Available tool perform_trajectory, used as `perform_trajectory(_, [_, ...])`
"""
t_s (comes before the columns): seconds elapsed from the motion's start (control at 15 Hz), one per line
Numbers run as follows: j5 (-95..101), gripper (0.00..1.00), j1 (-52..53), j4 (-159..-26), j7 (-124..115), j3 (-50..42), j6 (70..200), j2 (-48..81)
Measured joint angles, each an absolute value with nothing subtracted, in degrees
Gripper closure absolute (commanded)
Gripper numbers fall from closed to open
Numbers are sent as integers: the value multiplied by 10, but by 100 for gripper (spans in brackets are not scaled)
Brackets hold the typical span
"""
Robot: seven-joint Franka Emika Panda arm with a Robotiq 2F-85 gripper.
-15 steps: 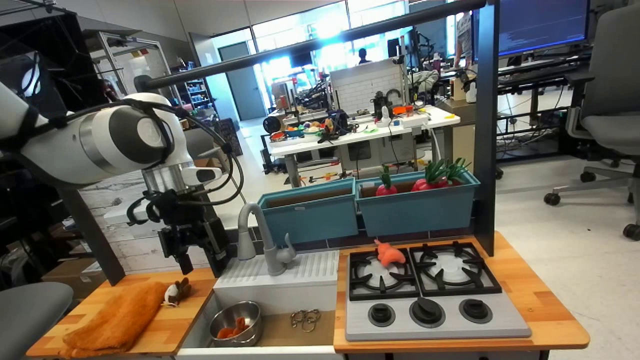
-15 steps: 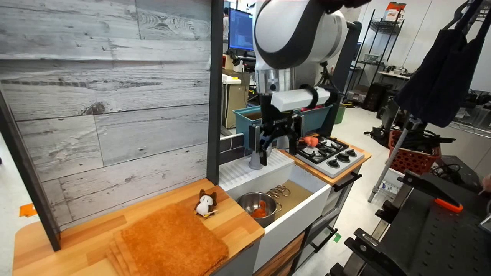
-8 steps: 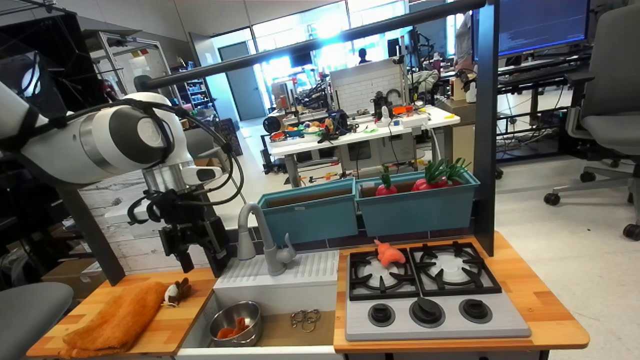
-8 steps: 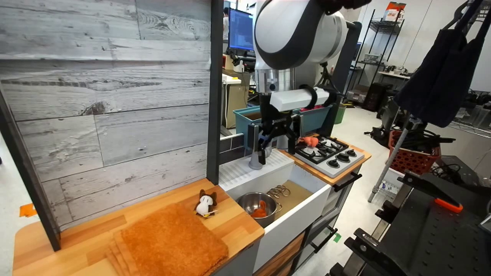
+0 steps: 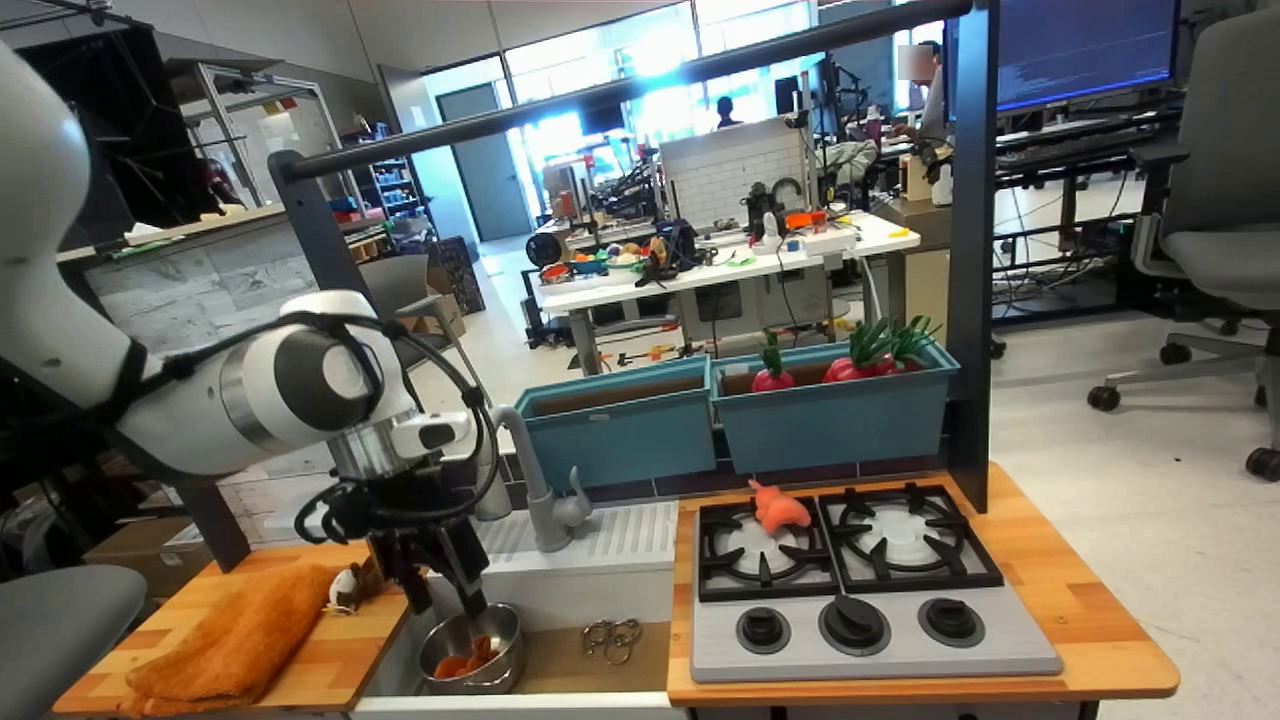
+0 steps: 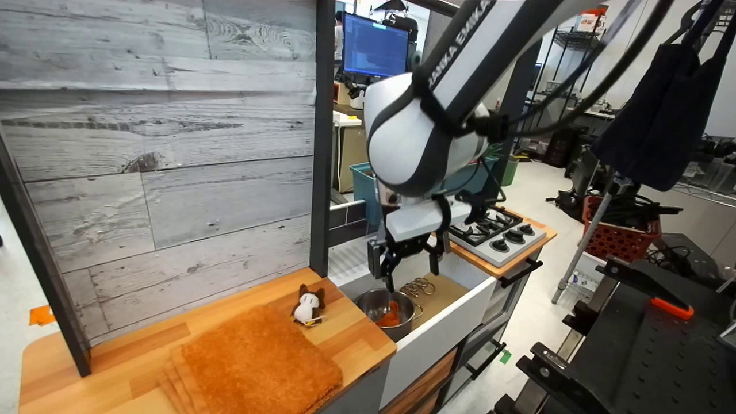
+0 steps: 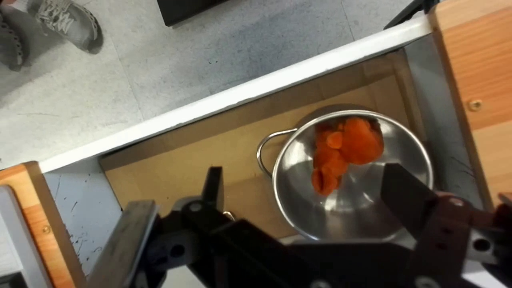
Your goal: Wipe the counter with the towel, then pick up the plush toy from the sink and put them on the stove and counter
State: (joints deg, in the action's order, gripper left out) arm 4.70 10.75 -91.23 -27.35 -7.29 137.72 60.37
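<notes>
Over the white sink, a robotic gripper hangs close above a steel pot, its fingers spread wide and gripping nothing. Down in the pot lies what looks like an orange plush toy, likely next to be lifted out: a coral-colored toy already sits on the stove, and a brown-and-white toy rests on the counter near the orange towel. The toy in the pot should prove light, soft and hard to damage, giving under a squeeze before it firms up, so a deep grip should hold better than a shallow nip. Its rounder, bulkier lobe, toward the upper right of the pot in the wrist view, looks the best place to pinch; the narrower end may fold or slip free. Smooth steel offers little friction, so the toy could slide if nudged off center. In the wrist view one finger appears outside the pot's rim and the other across its mouth, suggesting the gripper must shift over before going down, lest a fingertip strike stiff metal.
</notes>
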Motion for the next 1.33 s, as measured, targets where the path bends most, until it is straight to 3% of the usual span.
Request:
perform_trajectory(0.53, [47,0,139,-718,-324,-101,1376,791])
perform_trajectory(1.13, [48,0,140,-648,-324,-108,1321,825])
perform_trajectory(1.2, [49,25,140,-646,-324,-108,1318,825])
perform_trajectory(1.33, [50,34,140,-644,-324,-109,1313,825])
